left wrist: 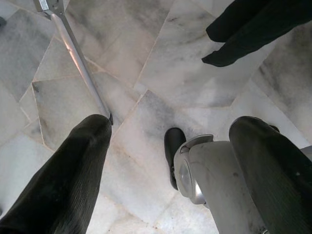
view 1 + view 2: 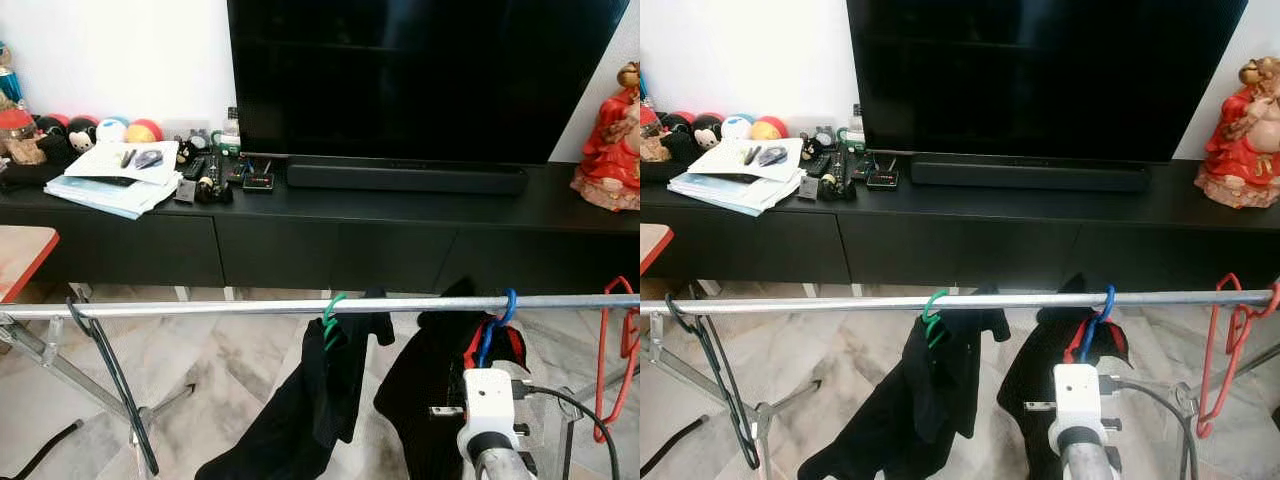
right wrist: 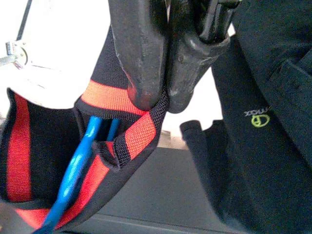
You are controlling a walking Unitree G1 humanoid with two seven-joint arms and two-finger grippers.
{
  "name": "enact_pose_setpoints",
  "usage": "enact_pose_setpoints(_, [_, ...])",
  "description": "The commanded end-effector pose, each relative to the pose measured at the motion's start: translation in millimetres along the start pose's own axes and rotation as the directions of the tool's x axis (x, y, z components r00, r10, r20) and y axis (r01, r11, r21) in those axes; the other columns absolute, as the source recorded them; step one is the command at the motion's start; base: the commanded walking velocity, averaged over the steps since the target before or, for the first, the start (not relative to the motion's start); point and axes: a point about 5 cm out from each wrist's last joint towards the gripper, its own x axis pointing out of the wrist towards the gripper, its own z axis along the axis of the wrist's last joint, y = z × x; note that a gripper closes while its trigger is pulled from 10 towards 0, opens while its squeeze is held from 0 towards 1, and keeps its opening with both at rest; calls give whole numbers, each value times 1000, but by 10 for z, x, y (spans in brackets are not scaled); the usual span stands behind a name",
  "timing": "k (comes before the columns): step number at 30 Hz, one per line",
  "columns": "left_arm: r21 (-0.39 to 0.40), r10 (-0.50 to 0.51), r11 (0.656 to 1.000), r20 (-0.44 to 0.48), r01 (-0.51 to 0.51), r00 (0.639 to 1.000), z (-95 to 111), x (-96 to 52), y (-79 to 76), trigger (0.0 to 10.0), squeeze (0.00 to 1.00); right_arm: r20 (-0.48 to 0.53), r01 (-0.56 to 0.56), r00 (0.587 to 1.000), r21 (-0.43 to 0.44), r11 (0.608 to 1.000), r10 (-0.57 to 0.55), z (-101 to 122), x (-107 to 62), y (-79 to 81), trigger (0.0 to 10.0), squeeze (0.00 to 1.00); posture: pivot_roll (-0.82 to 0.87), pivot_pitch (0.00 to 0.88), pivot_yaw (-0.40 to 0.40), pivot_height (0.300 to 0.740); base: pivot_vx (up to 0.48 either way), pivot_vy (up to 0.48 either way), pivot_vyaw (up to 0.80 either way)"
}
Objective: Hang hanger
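A blue hanger (image 2: 507, 305) is hooked over the metal rail (image 2: 250, 307) and carries a black garment with red trim (image 2: 430, 400). My right gripper (image 3: 163, 97) is just below the hook, shut on the garment's red and black collar band (image 3: 141, 131). The hanger's blue wires (image 3: 80, 156) run right beside the pinch. The white wrist (image 2: 490, 400) covers the fingers in the eye views. My left gripper (image 1: 170, 161) hangs low over the marble floor, its two black fingers (image 1: 63, 185) wide open with nothing between them.
A green hanger (image 2: 332, 315) with a black garment (image 2: 320, 400) hangs mid-rail. A bare black hanger (image 2: 110, 370) hangs at the left, a red hanger (image 2: 625, 340) at the right. Behind stand a black TV console (image 2: 300, 240), a TV (image 2: 420, 70) and a red figurine (image 2: 610, 150).
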Motion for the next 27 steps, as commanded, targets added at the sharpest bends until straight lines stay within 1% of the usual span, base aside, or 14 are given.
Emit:
enact_pose_setpoints(1, [20, -9, 1000, -35, 10, 999, -61, -15, 2, 10000, 0, 3, -56, 998, -37, 998, 56, -2, 21, 47, 0, 0, 78, 42, -40, 740, 0, 0, 0])
enact_pose_setpoints(5, [19, -9, 1000, -36, 10, 999, -66, -17, -1, 10000, 0, -15, -92, 996, -98, 991, 90, -26, 38, 65, 0, 0, 77, 42, -39, 740, 0, 0, 0])
enact_pose_setpoints(6, [19, -10, 1000, -38, 10, 999, -70, -18, -5, 10000, 0, -41, -124, 992, -184, 975, 119, -65, 45, 77, 0, 0, 79, 43, -39, 740, 0, 0, 0])
enact_pose_setpoints(7, [19, -10, 1000, -38, 10, 999, -70, -18, -5, 10000, 0, -41, -124, 992, -184, 975, 119, -65, 45, 77, 0, 0, 79, 43, -39, 740, 0, 0, 0])
enact_pose_setpoints(8, [18, -10, 1000, -39, 11, 999, -73, -18, -9, 10000, 0, -72, -152, 988, -235, 960, 138, -114, 45, 86, 0, 0, 79, 43, -39, 740, 0, 0, 0])
enact_pose_setpoints(9, [18, -10, 1000, -39, 11, 999, -75, -18, -12, 10000, 0, -91, -157, 986, -243, 957, 139, -142, 43, 85, 0, 0, 79, 43, -39, 740, 0, 0, 0])
enact_pose_setpoints(12, [17, -11, 1000, -40, 11, 999, -76, -18, -15, 10000, 0, -98, -161, 985, -247, 956, 140, -153, 42, 83, 0, 0, 82, 45, -39, 740, 0, 0, 0])
enact_pose_setpoints(15, [16, -14, 1000, -43, 14, 999, -80, -18, -20, 10000, 0, -146, -181, 979, -271, 945, 145, -226, 32, 81, 0, 0, 81, 45, -39, 740, 0, 0, 0])
enact_pose_setpoints(19, [16, -14, 1000, -45, 15, 999, -80, -18, -14, 10000, 0, -125, -142, 986, -279, 950, 111, -200, 46, 50, 0, 0, 79, 45, -37, 740, 0, 0, 0])
enact_pose_setpoints(22, [17, -13, 1000, -49, 14, 999, -81, -20, 4, 10000, 0, -76, -63, 996, -209, 976, 48, -121, 84, -16, 0, 0, 80, 44, -37, 740, 0, 0, 0])
enact_pose_setpoints(24, [17, -12, 1000, -49, 13, 999, -81, -21, 9, 10000, 0, -62, -47, 997, -178, 983, 36, -95, 91, -25, 0, 0, 80, 44, -37, 740, 0, 0, 0])
enact_pose_setpoints(25, [17, -11, 1000, -50, 12, 999, -82, -21, 13, 10000, 0, -53, -35, 998, -156, 987, 27, -76, 94, -30, 4353, 0, 80, 44, -37, 740, 0, 0, 0])
enact_pose_setpoints(26, [17, -11, 1000, -52, 11, 999, -85, -23, 18, 10000, 0, -42, -21, 999, -125, 992, 16, -51, 96, -35, 10000, 0, 80, 43, -38, 740, 0, 0, 0])
enact_pose_setpoints(27, [17, -10, 1000, -53, 11, 999, -88, -25, 22, 10000, 0, -34, -12, 999, -99, 995, 9, -37, 99, -39, 10000, 0, 80, 43, -38, 740, 0, 0, 0])
